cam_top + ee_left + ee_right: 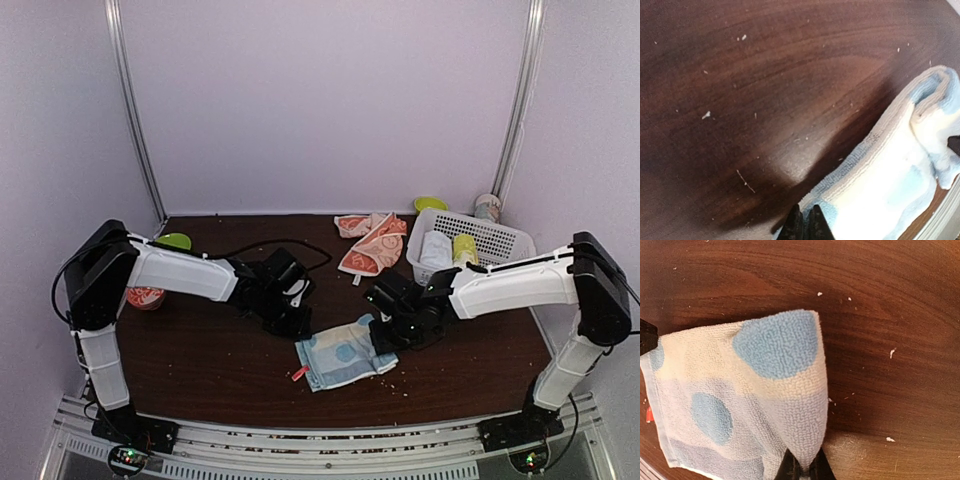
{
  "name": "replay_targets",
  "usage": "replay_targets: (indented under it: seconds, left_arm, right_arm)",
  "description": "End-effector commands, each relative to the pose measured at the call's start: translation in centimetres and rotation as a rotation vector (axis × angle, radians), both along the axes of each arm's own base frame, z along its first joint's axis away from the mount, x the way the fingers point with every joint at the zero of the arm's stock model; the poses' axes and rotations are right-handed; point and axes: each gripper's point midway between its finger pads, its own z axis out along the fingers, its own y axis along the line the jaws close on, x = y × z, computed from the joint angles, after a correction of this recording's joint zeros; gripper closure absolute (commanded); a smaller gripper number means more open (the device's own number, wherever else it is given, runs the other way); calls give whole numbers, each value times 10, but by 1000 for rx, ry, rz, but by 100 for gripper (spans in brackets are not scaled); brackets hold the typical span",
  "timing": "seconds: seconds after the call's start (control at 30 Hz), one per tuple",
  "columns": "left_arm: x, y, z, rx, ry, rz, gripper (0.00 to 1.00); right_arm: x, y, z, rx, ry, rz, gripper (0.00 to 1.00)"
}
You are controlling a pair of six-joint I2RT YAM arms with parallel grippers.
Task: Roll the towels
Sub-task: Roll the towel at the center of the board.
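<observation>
Both grippers at the blue towel (765,390)
The right gripper (802,471) pinches its right edge; the left gripper (804,226) has jaws together at its other edge, grip unclear. The orange towel (372,246) lies well beyond the right gripper.

The light blue dotted cloth towel (755,390) narrows off the bottom edge, where the right gripper (801,471) barely peeks in, mostly cropped.
</observation>
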Motion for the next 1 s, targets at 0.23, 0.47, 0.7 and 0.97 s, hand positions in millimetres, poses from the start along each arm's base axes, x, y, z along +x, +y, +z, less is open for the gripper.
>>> replay_targets:
  seconds: [0.23, 0.47, 0.7, 0.97]
  left_arm:
    - [-18, -2, -17, -22, 32, -26, 100]
    - [-24, -4, -18, -34, 39, -32, 100]
    - [-22, 6, -1, -10, -1, -21, 90]
    - [-28, 9, 62, -87, -73, -40, 74]
  right_arm:
    - [4, 10, 7, -170, -110, -11, 100]
    - [-2, 27, 5, -153, -114, -1, 100]
    - [-6, 26, -2, -164, -106, 2, 100]
    - [-6, 22, -6, -170, -109, -6, 100]
